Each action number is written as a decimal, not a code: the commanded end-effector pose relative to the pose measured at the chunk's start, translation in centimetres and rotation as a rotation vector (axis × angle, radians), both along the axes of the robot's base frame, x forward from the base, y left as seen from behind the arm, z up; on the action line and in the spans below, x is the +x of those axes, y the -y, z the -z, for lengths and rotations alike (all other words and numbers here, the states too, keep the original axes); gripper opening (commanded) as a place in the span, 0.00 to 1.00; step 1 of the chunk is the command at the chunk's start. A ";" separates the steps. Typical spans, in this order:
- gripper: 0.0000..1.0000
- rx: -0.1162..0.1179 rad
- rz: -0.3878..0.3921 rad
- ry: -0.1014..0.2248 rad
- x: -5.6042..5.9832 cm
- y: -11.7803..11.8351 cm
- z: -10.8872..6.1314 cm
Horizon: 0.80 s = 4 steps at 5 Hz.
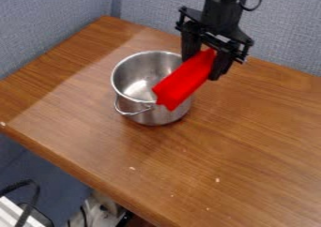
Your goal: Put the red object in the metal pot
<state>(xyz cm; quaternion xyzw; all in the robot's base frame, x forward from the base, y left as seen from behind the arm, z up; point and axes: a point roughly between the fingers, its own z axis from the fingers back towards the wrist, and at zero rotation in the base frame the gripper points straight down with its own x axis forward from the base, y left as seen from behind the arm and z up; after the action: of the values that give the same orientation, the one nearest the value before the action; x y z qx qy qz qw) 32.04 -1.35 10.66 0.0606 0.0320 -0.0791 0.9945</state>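
Gripping the block (pixel 185 79) at its upper end, the gripper (pixel 211 54) has its fingers closed against the red sides, part of the contact being hidden by the dark fingers themselves. The block slants down from the fingertips, its free end lowest, over the pot (pixel 152 78), which stands below the gripper and to its left in the view. Whether the free end touches the rim cannot be determined.

Handling, as judged: the block appears stiff, keeping a straight line with no sag though taken at one end only. Weight is probably light. The faces look smooth and plain, with rounded edges, so some slip or pivoting in the fingers is to be allowed for. Fragility is not suspected; a firm squeeze should do no harm.

Hold point: the upper end is acceptable for this job, since it leaves the long free part to enter the pot first. A hold nearer the middle would resist swinging better but would bring the fingers close to the rim. Recommended: centre the free end over the opening, lower it inside, and release only when the rim can no longer tip the block outward.
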 end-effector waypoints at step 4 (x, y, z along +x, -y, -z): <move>0.00 -0.075 0.135 0.060 -1.4 -1.1 -1.2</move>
<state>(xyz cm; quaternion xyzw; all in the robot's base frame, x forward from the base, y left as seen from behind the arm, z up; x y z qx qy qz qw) 30.43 -0.79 9.98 0.0243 0.0260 -0.1528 0.9876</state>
